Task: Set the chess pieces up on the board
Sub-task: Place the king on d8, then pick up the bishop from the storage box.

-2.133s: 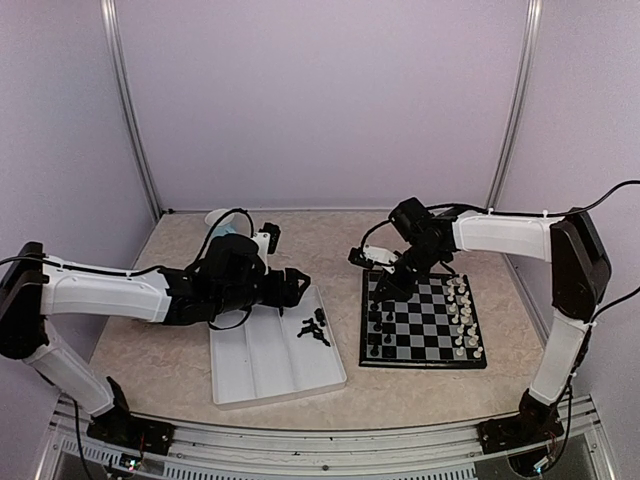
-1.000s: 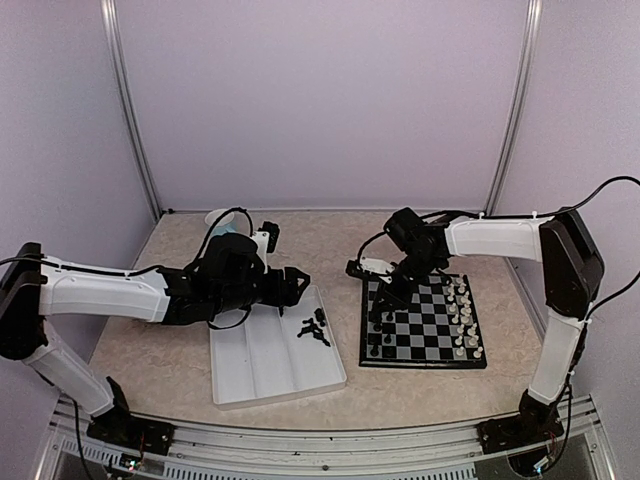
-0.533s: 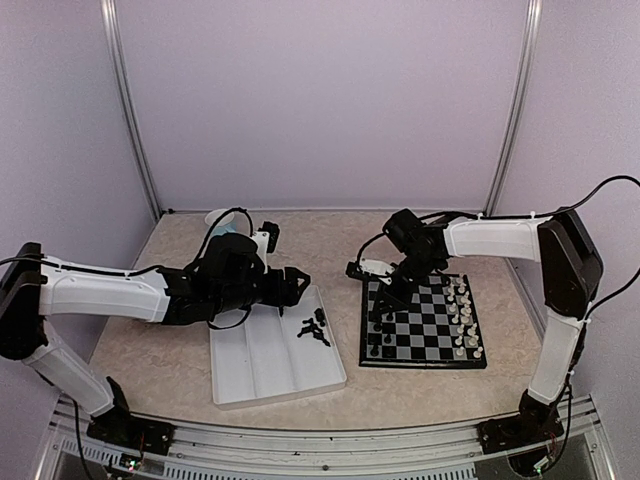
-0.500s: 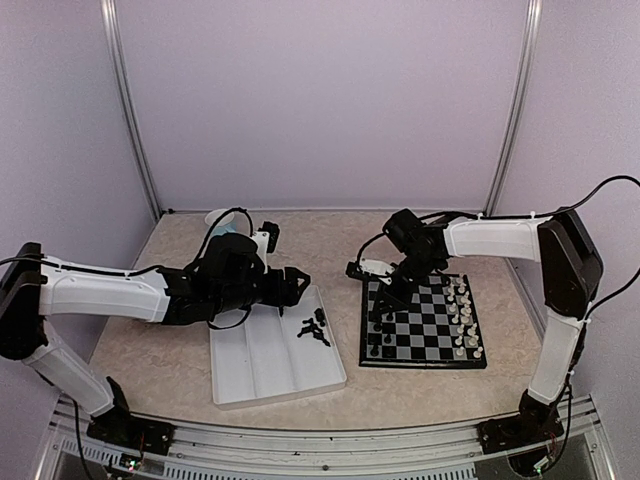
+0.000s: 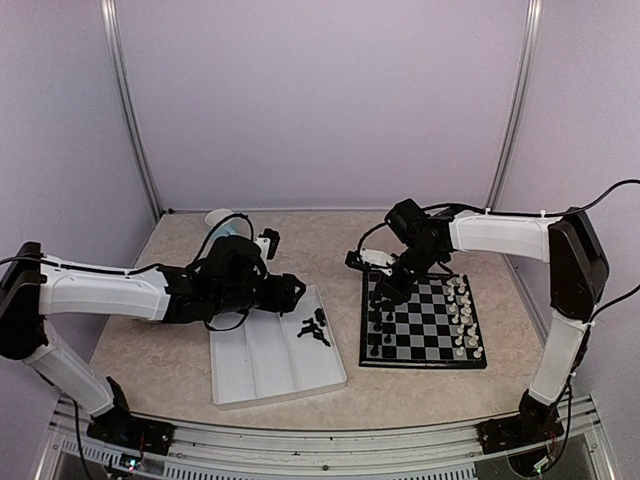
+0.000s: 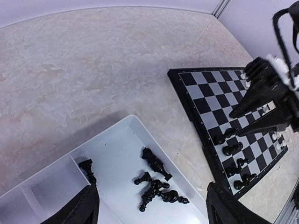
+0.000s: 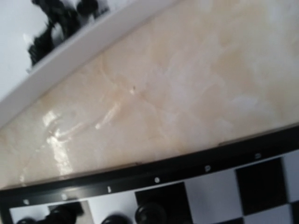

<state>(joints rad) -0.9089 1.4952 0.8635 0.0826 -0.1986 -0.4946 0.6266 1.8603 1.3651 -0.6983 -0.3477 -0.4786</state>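
The chessboard (image 5: 425, 320) lies right of centre, with several black pieces (image 5: 377, 325) standing along its left side. More black pieces (image 5: 314, 328) lie loose in the white tray; the left wrist view shows them as a heap (image 6: 159, 186), with one piece apart (image 6: 87, 169). My left gripper (image 6: 152, 186) hangs open above that heap, empty; it also shows in the top view (image 5: 292, 290). My right gripper (image 5: 388, 291) is over the board's far left corner. In the left wrist view its fingers (image 6: 250, 100) stand apart with nothing between them. The right wrist view shows the board's edge (image 7: 187, 163), no fingers.
The white compartment tray (image 5: 270, 360) sits left of the board, its rim (image 7: 70, 53) near the board's edge. White pieces (image 5: 463, 318) stand along the board's right side. A pale cup (image 5: 218, 218) stands at the back left.
My right gripper dipped left toward the board's left column, then drew back up and right. My left gripper shifted slightly back and down over the tray.
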